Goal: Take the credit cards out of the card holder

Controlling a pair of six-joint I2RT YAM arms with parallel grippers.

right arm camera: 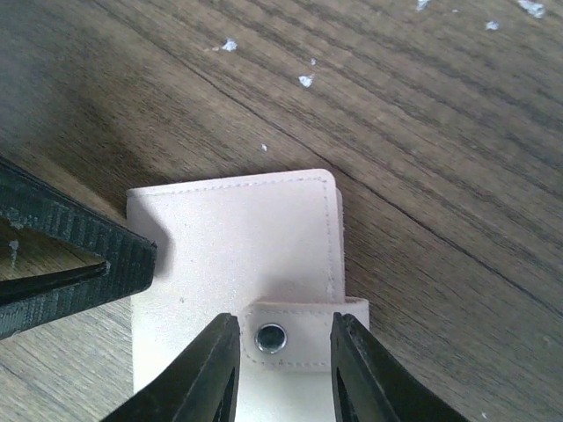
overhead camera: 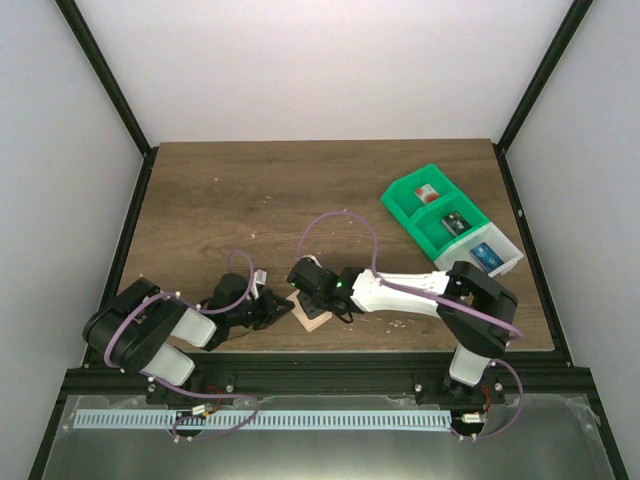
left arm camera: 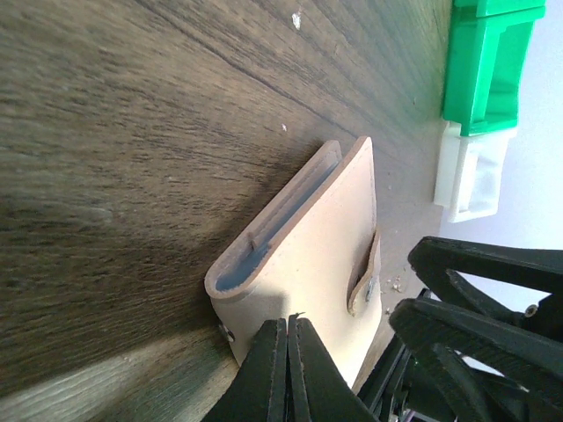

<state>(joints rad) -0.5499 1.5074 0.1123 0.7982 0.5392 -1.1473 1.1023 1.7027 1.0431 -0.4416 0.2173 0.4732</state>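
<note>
Two robot arms meet over a tan card holder (overhead camera: 313,318) lying closed and flat near the front edge of a dark wood-grain table (overhead camera: 250,190), roughly at its middle. Plain white walls (overhead camera: 320,60) enclose the table on three sides, with black frame posts (overhead camera: 100,70) running up the corners. Purple cables (overhead camera: 340,215) loop above the arms.

From the left wrist camera, the left gripper (left arm camera: 288,323) has its two black fingers pressed together with nothing between them, their tips touching the near edge of the card holder (left arm camera: 325,255). A pale blue-grey lining (left arm camera: 264,242) shows in the slit between the folded covers.

From the right wrist camera, the right gripper (right arm camera: 281,325) holds its fingers narrowly apart, one on each side of the metal snap button (right arm camera: 270,338) on the closing strap; contact cannot be told. The left gripper (right arm camera: 145,259) rests at the left edge of the holder (right arm camera: 237,246). Small white specks (right arm camera: 305,81) dot the wood (right arm camera: 422,132).

Well apart, toward the far right of the table, sits a green compartment tray (overhead camera: 412,226) with a white end section (overhead camera: 505,262), holding small items.
</note>
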